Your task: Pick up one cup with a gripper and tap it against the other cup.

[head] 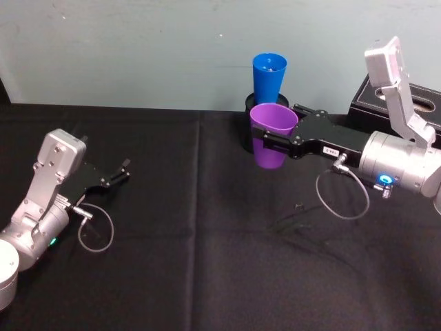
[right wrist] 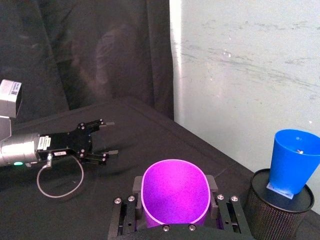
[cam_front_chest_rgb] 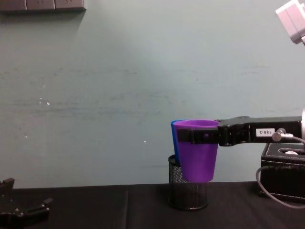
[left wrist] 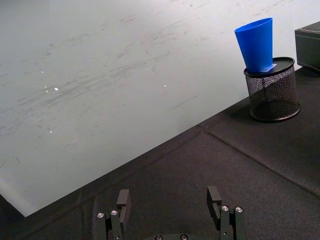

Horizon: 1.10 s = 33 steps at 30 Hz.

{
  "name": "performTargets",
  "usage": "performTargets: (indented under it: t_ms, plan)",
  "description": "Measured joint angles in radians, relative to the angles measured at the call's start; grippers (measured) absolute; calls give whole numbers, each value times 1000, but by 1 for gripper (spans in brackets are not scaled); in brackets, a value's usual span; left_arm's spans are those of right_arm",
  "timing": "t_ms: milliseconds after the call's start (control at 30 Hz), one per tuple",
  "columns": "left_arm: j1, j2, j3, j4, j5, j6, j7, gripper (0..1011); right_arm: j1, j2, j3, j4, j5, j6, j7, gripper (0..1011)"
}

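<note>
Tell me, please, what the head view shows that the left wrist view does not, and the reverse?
Head view alone: the purple plastic tumbler held off the table by the right gripper, with the dark box behind.

Left wrist view alone: the left gripper seen close, jaws open.

Both: the blue plastic tumbler standing on top of the black mesh pen holder on the black tablecloth.

Right gripper (cam_front_chest_rgb: 187,136) reaches in from the right edge, jaws clamped on the purple cup (cam_front_chest_rgb: 197,155), held upright above the table (cam_front_chest_rgb: 119,205). Blue cup (cam_front_chest_rgb: 174,140) sits just behind it on top of the mesh holder (cam_front_chest_rgb: 186,193), mostly hidden. Black box (cam_front_chest_rgb: 285,171) at right. Left gripper (cam_front_chest_rgb: 21,206) low at left edge.
</note>
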Motion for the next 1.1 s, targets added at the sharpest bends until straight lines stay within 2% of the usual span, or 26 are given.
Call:
performTargets:
  t_ms: [500, 1100]
  plan:
    - [0, 0, 0, 0, 0, 0, 0, 1005, -42, 18, -15, 2, -1, -41, 5, 720]
    - [0, 0, 0, 0, 0, 0, 0, 1005, -71, 20, -20, 25, -23, -75, 17, 720]
